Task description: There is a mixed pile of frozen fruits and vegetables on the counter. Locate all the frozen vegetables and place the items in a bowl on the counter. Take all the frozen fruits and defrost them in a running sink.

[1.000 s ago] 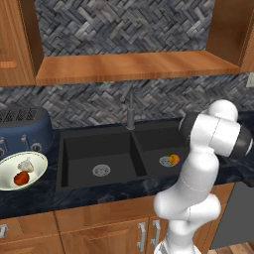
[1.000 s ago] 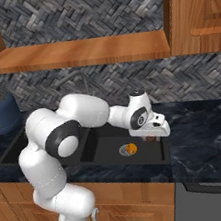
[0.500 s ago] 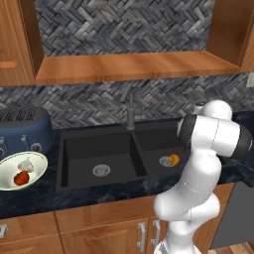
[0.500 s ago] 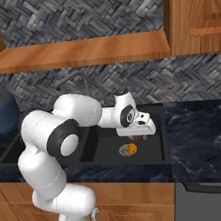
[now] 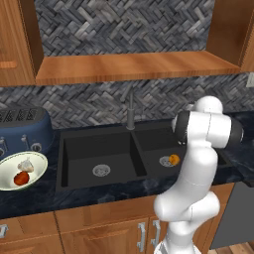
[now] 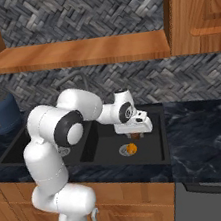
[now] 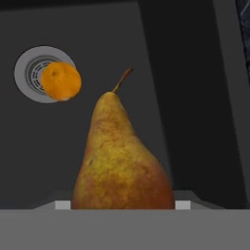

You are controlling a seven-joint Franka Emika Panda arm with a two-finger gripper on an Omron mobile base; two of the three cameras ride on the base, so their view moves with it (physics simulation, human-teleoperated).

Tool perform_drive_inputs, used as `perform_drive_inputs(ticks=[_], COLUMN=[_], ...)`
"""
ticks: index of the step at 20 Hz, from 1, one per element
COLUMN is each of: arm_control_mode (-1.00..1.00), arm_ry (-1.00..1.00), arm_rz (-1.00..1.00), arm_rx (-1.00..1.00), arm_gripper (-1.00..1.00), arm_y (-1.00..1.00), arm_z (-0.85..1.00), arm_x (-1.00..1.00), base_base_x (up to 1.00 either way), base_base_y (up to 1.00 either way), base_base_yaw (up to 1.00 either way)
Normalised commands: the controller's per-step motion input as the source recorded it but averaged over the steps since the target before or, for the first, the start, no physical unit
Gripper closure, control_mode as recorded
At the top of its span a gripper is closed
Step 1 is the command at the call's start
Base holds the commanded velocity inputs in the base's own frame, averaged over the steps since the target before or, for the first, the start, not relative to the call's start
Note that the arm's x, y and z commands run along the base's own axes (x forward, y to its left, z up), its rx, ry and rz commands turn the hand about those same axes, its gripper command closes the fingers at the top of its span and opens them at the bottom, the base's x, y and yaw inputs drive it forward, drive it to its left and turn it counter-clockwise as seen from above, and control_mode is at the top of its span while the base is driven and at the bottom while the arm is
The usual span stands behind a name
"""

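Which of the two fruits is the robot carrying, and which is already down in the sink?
The tool carries the brown-yellow pear with a stem above the black sink. The round orange fruit already lies on the metal drain.

base views flank sink (image 5: 104, 158) (hand close)

Even, soft rendered light fills both base views, with no glare and only faint shade under the wooden shelf (image 5: 134, 67) across the upper middle. The black sink (image 5: 119, 154) reads dim and flat. In the hand view the pear (image 7: 122, 161) at lower centre is slightly soft-edged, brighter on its left flank.
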Motion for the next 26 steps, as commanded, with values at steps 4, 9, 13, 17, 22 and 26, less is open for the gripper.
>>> perform_drive_inputs(ticks=[4, 9, 13, 17, 22, 26], arm_control_mode=[-1.00, -1.00, -1.00, -1.00, -1.00, -1.00], arm_ry=[0.02, 0.01, 0.01, 0.00, 0.00, 0.00], arm_rz=[0.01, 0.00, 0.00, 0.00, 0.00, 0.00], arm_rx=[0.00, 0.01, 0.01, 0.01, 0.02, 0.02], arm_gripper=[1.00, 1.00, 1.00, 1.00, 1.00, 1.00], arm_y=[0.12, 0.09, 0.03, 0.00, 0.00, 0.00], arm_z=[-0.24, -0.27, -0.29, -0.31, -0.31, -0.28], arm_x=[0.24, 0.18, 0.20, 0.18, 0.17, 0.23], base_base_x=[0.00, 0.00, 0.00, 0.00, 0.00, 0.00], base_base_y=[0.00, 0.00, 0.00, 0.00, 0.00, 0.00], base_base_yaw=[0.00, 0.00, 0.00, 0.00, 0.00, 0.00])
